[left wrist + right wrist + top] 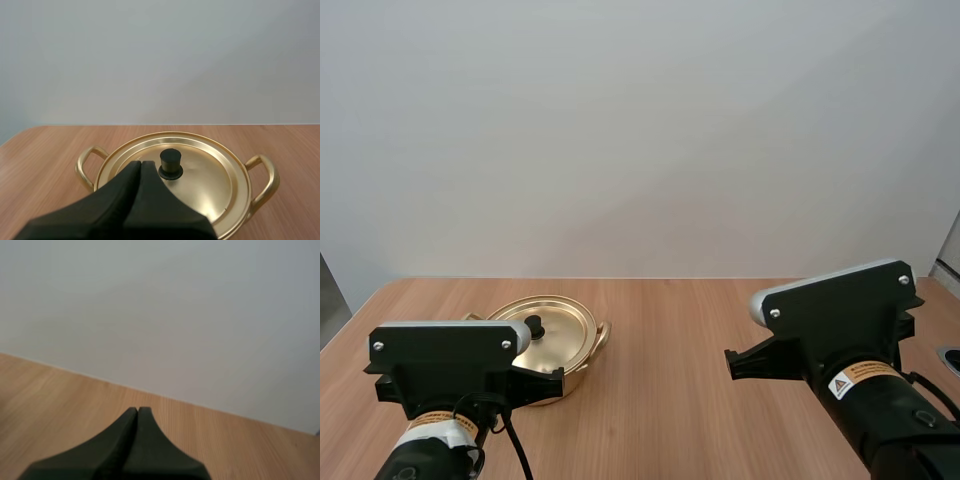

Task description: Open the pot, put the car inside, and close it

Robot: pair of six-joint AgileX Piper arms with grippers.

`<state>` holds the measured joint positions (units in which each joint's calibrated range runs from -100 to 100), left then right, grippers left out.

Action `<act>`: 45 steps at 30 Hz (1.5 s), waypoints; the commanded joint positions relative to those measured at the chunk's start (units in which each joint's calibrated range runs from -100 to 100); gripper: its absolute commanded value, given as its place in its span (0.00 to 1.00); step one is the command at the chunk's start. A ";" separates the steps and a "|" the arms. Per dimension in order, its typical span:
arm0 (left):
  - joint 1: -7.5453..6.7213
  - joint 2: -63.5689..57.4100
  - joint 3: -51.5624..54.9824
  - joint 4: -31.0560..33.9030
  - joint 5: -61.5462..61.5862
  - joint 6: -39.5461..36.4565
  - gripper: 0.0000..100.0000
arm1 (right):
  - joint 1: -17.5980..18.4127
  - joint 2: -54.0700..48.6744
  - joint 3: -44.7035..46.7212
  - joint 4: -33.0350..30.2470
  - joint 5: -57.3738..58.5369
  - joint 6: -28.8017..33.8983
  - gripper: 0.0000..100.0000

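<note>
A golden pot (563, 352) with two side handles stands on the wooden table at the left, its lid (210, 175) on and a black knob (170, 163) in the lid's middle. My left gripper (141, 163) is shut on nothing, its tips just short of the knob on the near side. My right gripper (138, 410) is also shut on nothing, above bare table wood at the right. In the high view both arms' wrist housings stand near the front, the left one (445, 365) covering the pot's near edge.
The wooden table (670, 330) runs back to a plain pale wall. A dark object (950, 358) shows at the table's right edge. Open wood lies between the pot and the right arm (840, 325).
</note>
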<state>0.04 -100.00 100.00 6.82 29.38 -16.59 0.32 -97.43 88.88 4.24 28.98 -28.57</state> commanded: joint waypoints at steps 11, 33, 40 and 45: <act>-0.01 0.00 0.00 -0.05 0.07 -0.05 0.00 | -0.07 -1.52 7.40 -11.43 6.07 21.90 0.00; -0.01 0.00 0.00 -0.05 0.07 -0.05 0.00 | -0.07 -1.52 11.12 -14.40 1.40 21.46 0.00; -0.01 0.00 0.00 -0.05 0.07 -0.05 0.00 | -0.07 -1.52 11.12 -13.78 1.40 21.46 0.00; -0.01 0.00 0.00 -0.05 0.07 -0.05 0.00 | -0.07 -1.52 11.12 -13.50 1.40 21.46 0.00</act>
<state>0.04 -100.00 100.00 6.82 29.38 -16.59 0.24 -98.90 100.00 -9.27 30.29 -7.14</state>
